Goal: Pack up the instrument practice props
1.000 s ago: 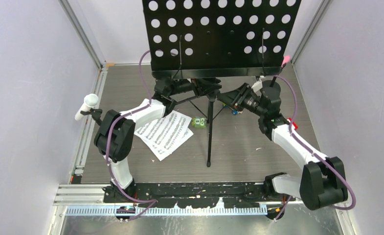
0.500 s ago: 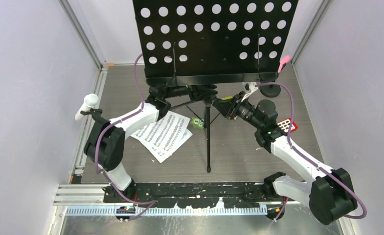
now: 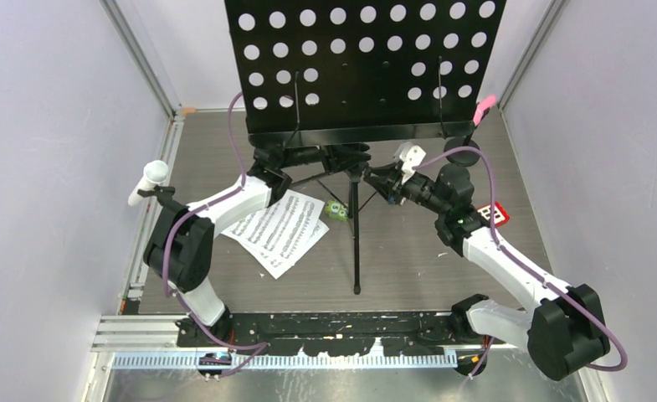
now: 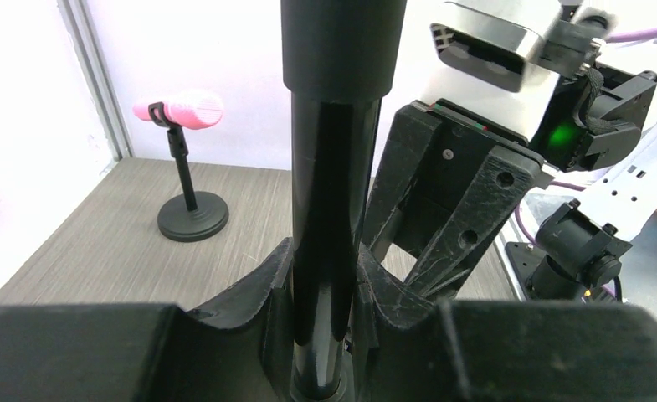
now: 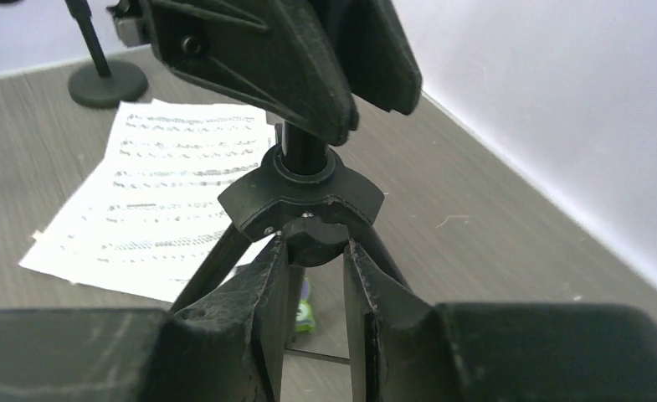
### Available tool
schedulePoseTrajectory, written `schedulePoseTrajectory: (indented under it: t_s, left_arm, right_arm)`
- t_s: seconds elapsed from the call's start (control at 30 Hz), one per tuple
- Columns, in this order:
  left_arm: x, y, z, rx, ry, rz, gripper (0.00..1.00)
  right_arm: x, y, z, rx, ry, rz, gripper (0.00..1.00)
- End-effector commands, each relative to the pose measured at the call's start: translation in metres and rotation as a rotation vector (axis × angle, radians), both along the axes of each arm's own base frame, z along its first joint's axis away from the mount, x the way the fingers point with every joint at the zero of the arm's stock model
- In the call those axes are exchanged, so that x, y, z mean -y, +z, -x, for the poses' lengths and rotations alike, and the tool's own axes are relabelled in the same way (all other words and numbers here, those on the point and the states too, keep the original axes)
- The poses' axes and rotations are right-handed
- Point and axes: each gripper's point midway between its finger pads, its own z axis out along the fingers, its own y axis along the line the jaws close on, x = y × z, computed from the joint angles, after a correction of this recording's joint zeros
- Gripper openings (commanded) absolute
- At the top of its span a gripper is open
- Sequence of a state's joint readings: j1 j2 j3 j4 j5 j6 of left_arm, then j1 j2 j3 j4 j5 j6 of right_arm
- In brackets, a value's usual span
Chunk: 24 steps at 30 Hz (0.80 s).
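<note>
The black perforated music desk (image 3: 366, 67) stands on its pole and tripod legs (image 3: 356, 243) at the middle back. My left gripper (image 3: 351, 157) is shut on the pole (image 4: 329, 193), fingers pressed on both sides (image 4: 325, 268). My right gripper (image 3: 375, 177) is shut on the small knob (image 5: 315, 239) under the tripod hub (image 5: 301, 193). White sheet-music pages (image 3: 279, 230) lie on the floor left of the stand, and show in the right wrist view (image 5: 166, 193). The white microphone (image 3: 151, 177) sits on its mount at the left. The pink microphone (image 3: 484, 105) sits on its round-based mount (image 4: 192, 222).
A green toy block (image 3: 336, 209) lies by the stand's pole. A small red keypad (image 3: 494, 213) lies by my right forearm. Pale walls close in left, right and back.
The music desk has shifted left. My right arm has swung its elbow out to the right, uncovering the red keypad. Both grippers stay on the stand.
</note>
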<state>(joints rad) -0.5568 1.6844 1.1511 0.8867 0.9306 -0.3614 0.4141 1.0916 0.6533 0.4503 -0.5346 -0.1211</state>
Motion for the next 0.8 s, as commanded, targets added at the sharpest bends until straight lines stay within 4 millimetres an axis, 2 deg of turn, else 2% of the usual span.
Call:
schedulePoseTrajectory:
  t_s: [0.0, 0.17, 0.27, 0.43, 0.47, 0.53, 0.57, 0.6, 0.7, 0.77]
  left_arm:
    - [0.006, -0.026, 0.027, -0.115, -0.107, -0.079, 0.0]
    - [0.006, -0.028, 0.027, -0.116, -0.111, -0.083, 0.0]
    - [0.006, -0.027, 0.028, -0.112, -0.112, -0.082, 0.0]
    - [0.006, -0.028, 0.028, -0.114, -0.113, -0.084, 0.0]
    - [0.006, -0.027, 0.028, -0.112, -0.113, -0.082, 0.0]
    - [0.006, -0.027, 0.028, -0.114, -0.112, -0.082, 0.0]
    - [0.006, -0.027, 0.027, -0.113, -0.112, -0.082, 0.0]
    - [0.006, -0.027, 0.028, -0.112, -0.112, -0.082, 0.0]
    - [0.006, -0.028, 0.028, -0.113, -0.112, -0.085, 0.0]
    - [0.006, -0.028, 0.027, -0.114, -0.11, -0.085, 0.0]
  right_arm:
    - [-0.012, 0.034, 0.003, 0.369, 0.134, 0.172, 0.01]
    - [-0.015, 0.027, 0.004, 0.487, 0.201, 0.302, 0.01]
    - [-0.012, 0.028, 0.001, 0.584, 0.177, 0.358, 0.01]
    - [0.004, 0.041, -0.009, 0.582, 0.03, 0.31, 0.59]
    - [0.007, 0.043, -0.008, 0.557, 0.004, 0.28, 0.65]
    - [0.015, 0.042, -0.008, 0.475, -0.065, 0.208, 0.7]
    - [0.018, 0.042, -0.006, 0.436, -0.084, 0.166, 0.75]
    - [0.02, 0.04, -0.001, 0.409, -0.093, 0.128, 0.78]
    - [0.029, 0.056, 0.018, 0.365, -0.133, -0.097, 0.8]
    - [0.032, 0.058, 0.032, 0.275, -0.124, -0.235, 0.8]
